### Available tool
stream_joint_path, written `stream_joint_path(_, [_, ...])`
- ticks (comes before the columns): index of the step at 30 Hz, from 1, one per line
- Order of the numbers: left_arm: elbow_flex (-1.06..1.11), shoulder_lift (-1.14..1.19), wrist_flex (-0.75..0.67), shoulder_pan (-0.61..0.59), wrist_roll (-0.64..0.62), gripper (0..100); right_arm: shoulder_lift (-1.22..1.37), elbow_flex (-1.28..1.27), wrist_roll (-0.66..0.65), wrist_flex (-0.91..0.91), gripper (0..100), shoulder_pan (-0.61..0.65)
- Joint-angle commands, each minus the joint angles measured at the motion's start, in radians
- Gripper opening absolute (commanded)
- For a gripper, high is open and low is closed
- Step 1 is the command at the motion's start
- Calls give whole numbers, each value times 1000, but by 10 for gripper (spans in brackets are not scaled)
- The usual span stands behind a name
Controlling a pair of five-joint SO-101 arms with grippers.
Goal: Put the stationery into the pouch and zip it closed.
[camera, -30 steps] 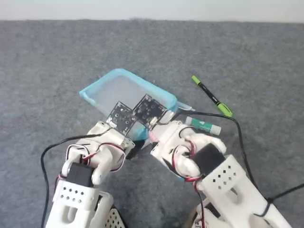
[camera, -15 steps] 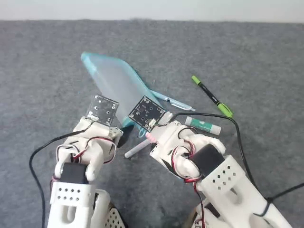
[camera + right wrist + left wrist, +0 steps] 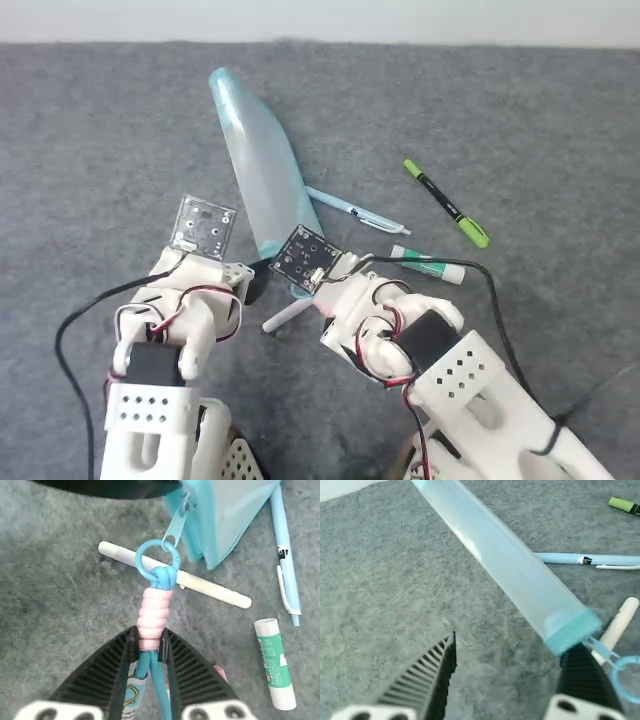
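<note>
The pouch (image 3: pixel 262 165) stands on its thin edge on the desk (image 3: pixel 90 140). It runs from the grippers up toward 11 o'clock. The right gripper (image 3: pixel 150 642) is shut tight on the pink cord (image 3: pixel 154 607) tied to the zip tab (image 3: pixel 176 527). The left gripper (image 3: pixel 512 647) is wide open and holds nothing. The pouch's near end is just beside one finger (image 3: pixel 580 672).

All the stationery lies out on the desk. A white pen (image 3: pixel 288 315) is at 6 o'clock from the pouch's near end. A blue pen (image 3: pixel 355 212), a glue stick (image 3: pixel 428 264) and a green pen (image 3: pixel 447 204) are off at 3 o'clock.

I think this is the opening step, and nothing is packed yet. I cannot tell how far the zip is open. Next, the left gripper should hold the pouch firm so the right one can pull the zip along. If nothing holds it, the pouch may just slide or tip.
</note>
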State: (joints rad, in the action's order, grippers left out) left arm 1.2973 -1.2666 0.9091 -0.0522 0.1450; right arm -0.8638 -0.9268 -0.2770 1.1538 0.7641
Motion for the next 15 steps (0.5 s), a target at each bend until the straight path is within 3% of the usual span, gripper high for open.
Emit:
stream_joint_path(1, [-13,-21,-43,-12,-52,312,-31,-6,-14,-8,6,10])
stream_joint_path(15, [-15,-23,-43,-12,-115,312,-31,-104,-41,-10,6,8])
